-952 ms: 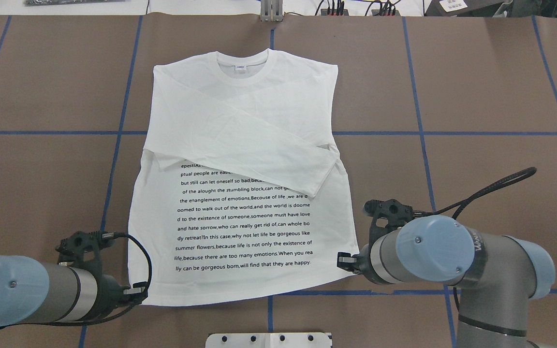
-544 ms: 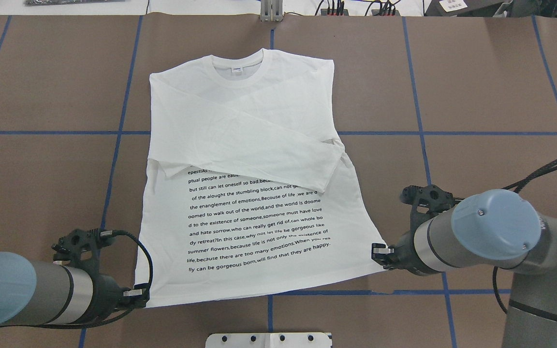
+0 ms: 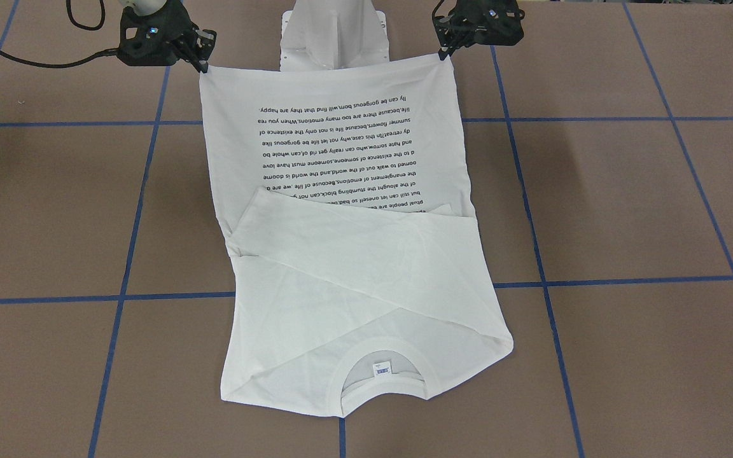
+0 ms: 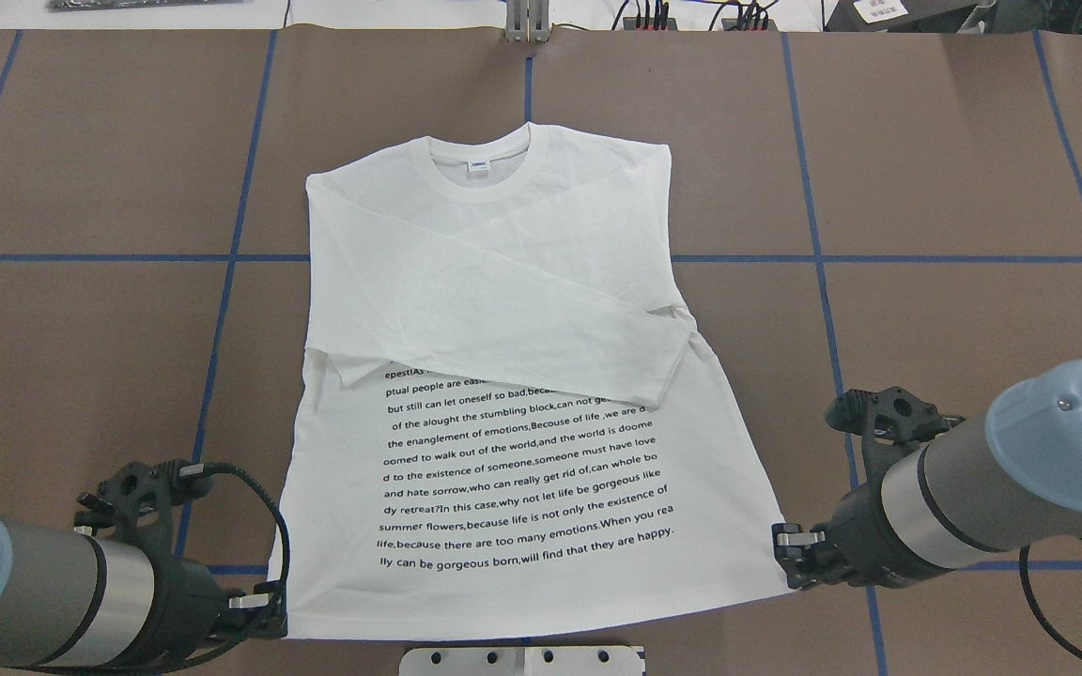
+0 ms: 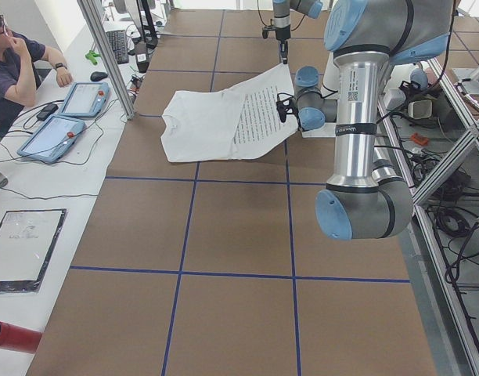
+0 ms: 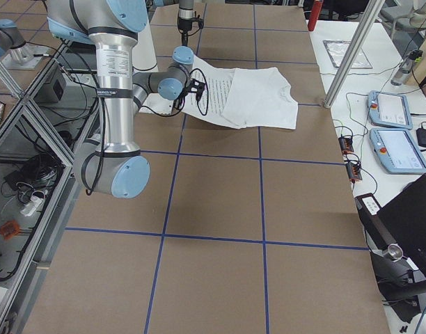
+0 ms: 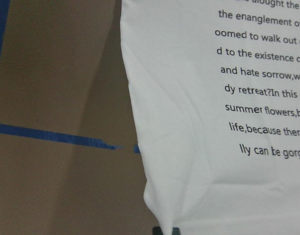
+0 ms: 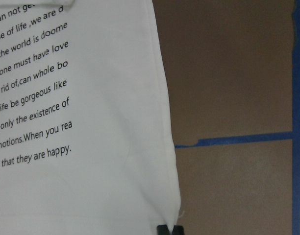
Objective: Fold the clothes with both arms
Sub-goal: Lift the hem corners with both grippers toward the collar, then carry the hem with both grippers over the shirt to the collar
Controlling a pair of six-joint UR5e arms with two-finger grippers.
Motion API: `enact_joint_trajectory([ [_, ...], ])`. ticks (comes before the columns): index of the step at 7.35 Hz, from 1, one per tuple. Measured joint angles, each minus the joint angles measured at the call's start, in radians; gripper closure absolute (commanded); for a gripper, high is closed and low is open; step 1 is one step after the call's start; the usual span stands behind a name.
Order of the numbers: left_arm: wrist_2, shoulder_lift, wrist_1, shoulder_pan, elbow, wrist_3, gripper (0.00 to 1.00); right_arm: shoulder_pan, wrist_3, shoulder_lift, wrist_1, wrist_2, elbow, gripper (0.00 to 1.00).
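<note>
White shirt [image 4: 503, 282] is lying front-up on the brown table [image 4: 954, 169] in the centre of the overhead view; collar [image 4: 480, 174] is pointing to the top of the frame, hem running along the bottom; both sleeves are lying folded across the chest; the upper sleeve [image 4: 588, 347] is running diagonally down to the right and covering the first lines of the black text [image 4: 522, 479]; left gripper [image 4: 264, 601] is sitting at lower left, fingers clamped narrow on the lower-left hem corner; right gripper [image 4: 790, 554] is sitting at lower right, fingers pinching the lower-right hem corner; hem is stretching flat between them and appearing raised off the table in the side views; in the left wrist view the black fingertips [image 7: 175, 231] are showing at the bottom edge with the fabric corner between them; white pedestal [image 4: 522, 660] is sitting at bottom centre just below the hem; blue tape lines [image 4: 879, 258] are crossing the table; a person [image 5: 12, 70] is sitting at upper left of the left side view near two tablets [image 5: 67, 113].
</note>
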Motion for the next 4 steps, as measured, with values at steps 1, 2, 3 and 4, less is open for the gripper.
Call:
enact_joint_trajectory([
  [1, -0.023, 0.000, 0.013, 0.032, -0.028, -0.018, 1.00, 0.001, 0.000, -0.017, -0.001, 0.062, 0.025, 1.00],
  [2, -0.056, 0.000, 0.039, 0.062, -0.060, -0.028, 1.00, 0.003, 0.000, -0.028, -0.001, 0.122, 0.045, 1.00],
  [3, -0.083, -0.001, 0.063, 0.079, -0.090, -0.043, 1.00, 0.013, 0.000, -0.034, 0.000, 0.173, 0.067, 1.00],
  [4, -0.097, -0.002, 0.076, 0.081, -0.107, -0.059, 1.00, 0.038, -0.001, -0.034, 0.001, 0.199, 0.080, 1.00],
])
